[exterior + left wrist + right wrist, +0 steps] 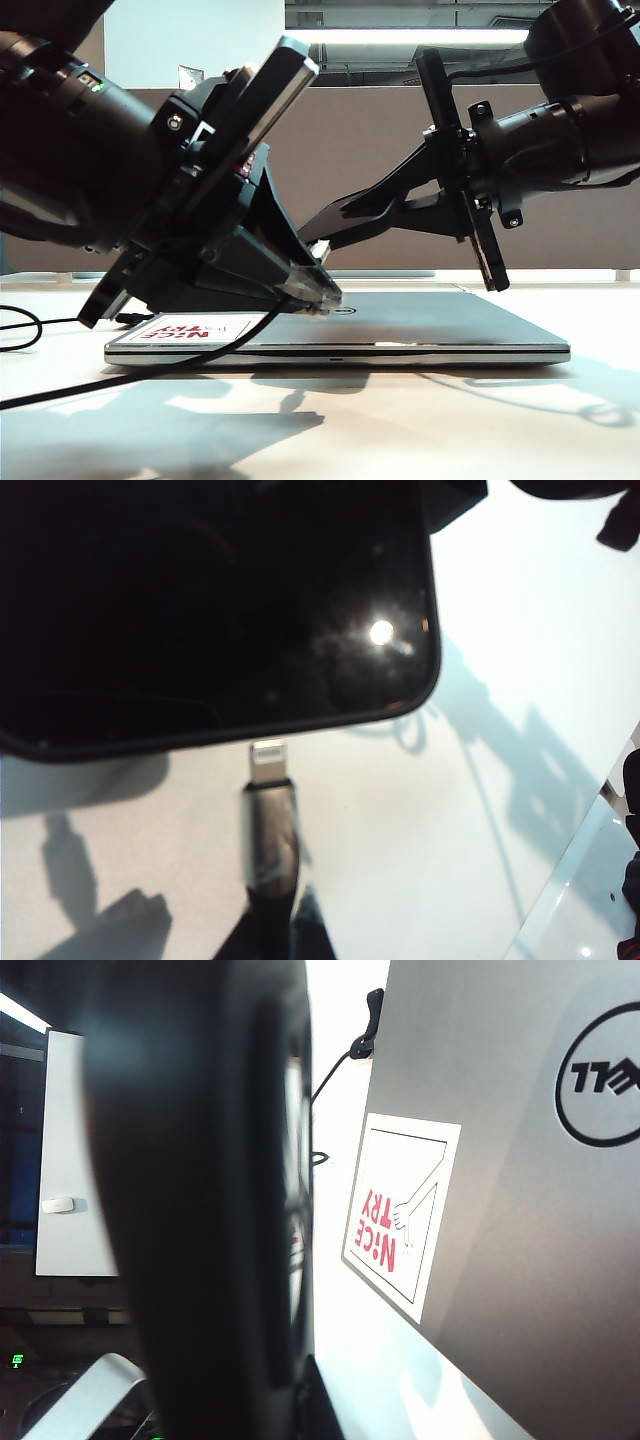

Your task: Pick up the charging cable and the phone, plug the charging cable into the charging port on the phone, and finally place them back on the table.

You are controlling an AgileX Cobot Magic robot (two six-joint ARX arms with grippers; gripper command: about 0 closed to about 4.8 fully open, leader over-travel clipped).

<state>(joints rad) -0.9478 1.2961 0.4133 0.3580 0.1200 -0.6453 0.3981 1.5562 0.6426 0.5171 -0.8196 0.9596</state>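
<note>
My left gripper hangs low over the laptop's left end, shut on the charging cable. Its grey plug sticks out past my gripper, and the silvery tip meets the short edge of the phone. Whether the tip is inside the charging port I cannot tell. The black cord trails down to the left across the table. My right gripper reaches in from the right, shut on the phone, which stands edge-on in front of my right gripper. In the exterior view the left gripper hides most of the phone.
A closed silver Dell laptop lies flat on the table under both grippers, with a red-lettered sticker at its left end. Another stretch of black cord runs on the table beside the laptop. A grey-brown divider stands behind.
</note>
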